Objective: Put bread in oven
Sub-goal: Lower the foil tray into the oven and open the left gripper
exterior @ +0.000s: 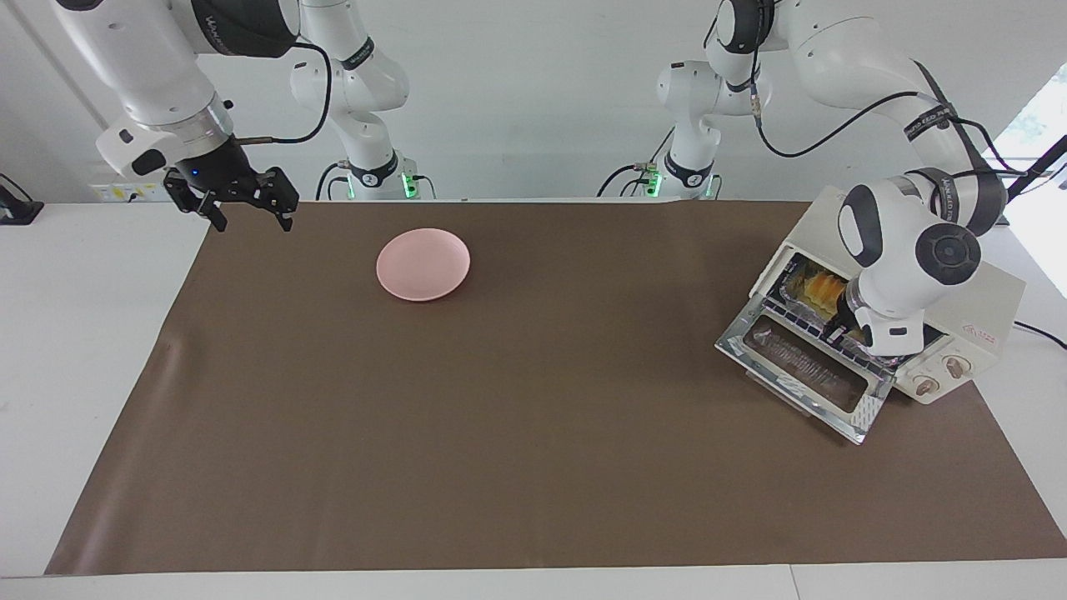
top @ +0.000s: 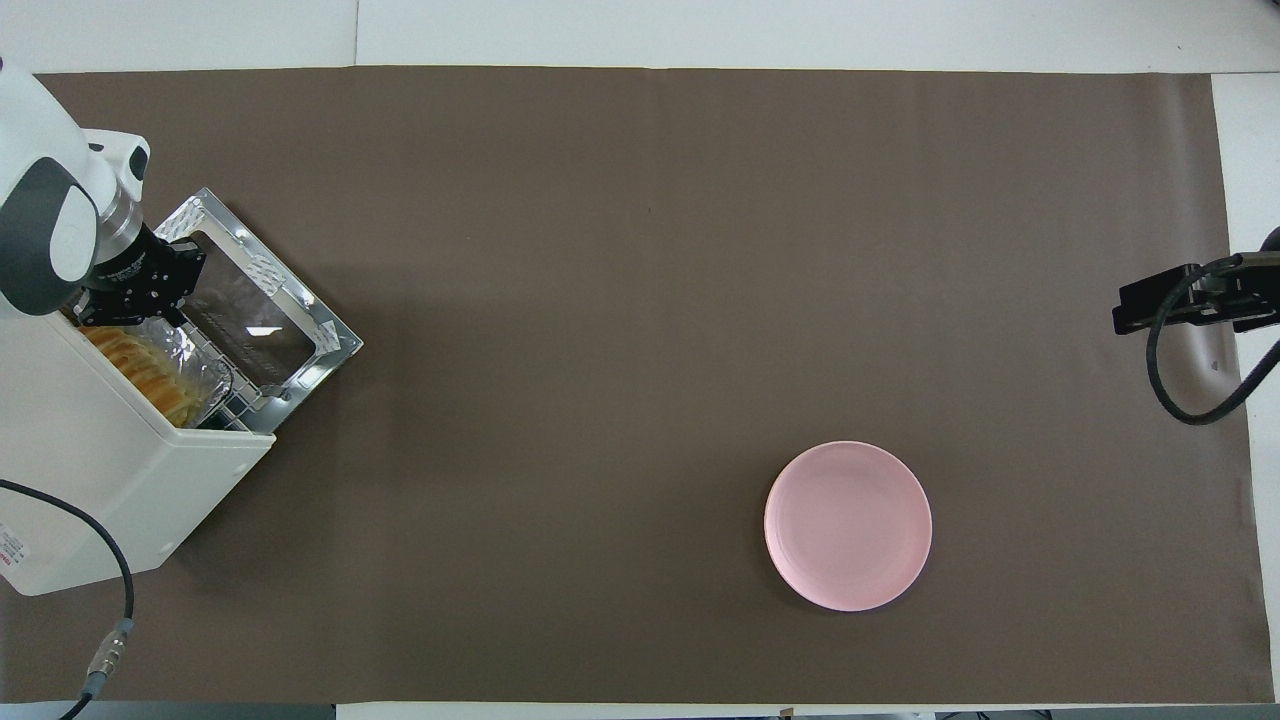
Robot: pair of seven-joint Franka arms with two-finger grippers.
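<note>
Pushing with closed fingers, the left gripper point(top: 140, 300) may skew the crinkled clear plastic wrapping around the ridged golden bread point(top: 140, 368) within the cream-white toaster oven point(top: 110, 480), seemingly not fully seated, while the right gripper point(exterior: 246, 210) waits, fingers spread.

A: Where is the bread point(exterior: 819, 288)?
B: Inside the oven point(exterior: 959, 321), in clear plastic wrapping that sits on the rack. The glass door point(exterior: 804, 375) hangs open, lowered toward the brown mat point(exterior: 533, 392).
A: And the left gripper point(exterior: 844, 336)?
B: At the oven's mouth, over the inner edge of the door, fingers closed together; I can't tell what it touches.
A: The right gripper point(exterior: 246, 215)?
B: It waits above the mat's corner at the right arm's end, jaws spread. A pink plate point(exterior: 423, 264) lies near it.
</note>
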